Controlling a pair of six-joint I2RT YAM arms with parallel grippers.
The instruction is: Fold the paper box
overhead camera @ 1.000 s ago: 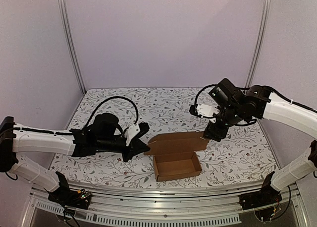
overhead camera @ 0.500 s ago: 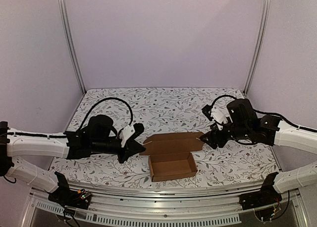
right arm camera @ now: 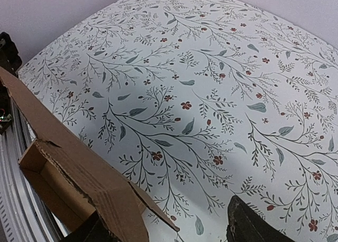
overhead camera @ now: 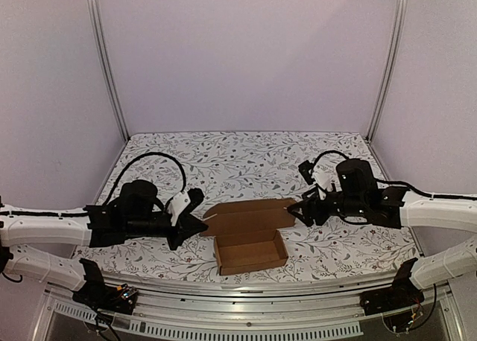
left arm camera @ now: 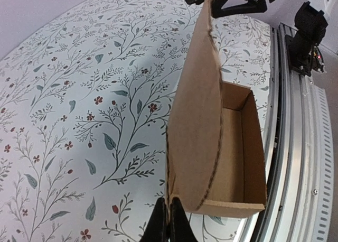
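Observation:
The paper box (overhead camera: 250, 250) is a brown cardboard tray with its long lid flap (overhead camera: 246, 216) standing open behind it, near the table's front middle. My left gripper (overhead camera: 195, 224) is shut on the lid's left end. In the left wrist view its fingertips (left arm camera: 170, 224) pinch the lid's edge (left arm camera: 194, 110), with the tray (left arm camera: 236, 147) to the right. My right gripper (overhead camera: 299, 210) is open at the lid's right end. In the right wrist view the lid's corner (right arm camera: 84, 170) lies over the left finger, and the right finger (right arm camera: 253, 226) stands apart over the cloth.
A floral cloth (overhead camera: 246, 158) covers the table. An aluminium rail (overhead camera: 246, 311) runs along the near edge, close to the tray's front wall. Metal posts (overhead camera: 104, 58) and lilac walls close in the back and sides.
The box has slid left with my left gripper holding the lid. My right arm has come down and followed to the lid's right end.

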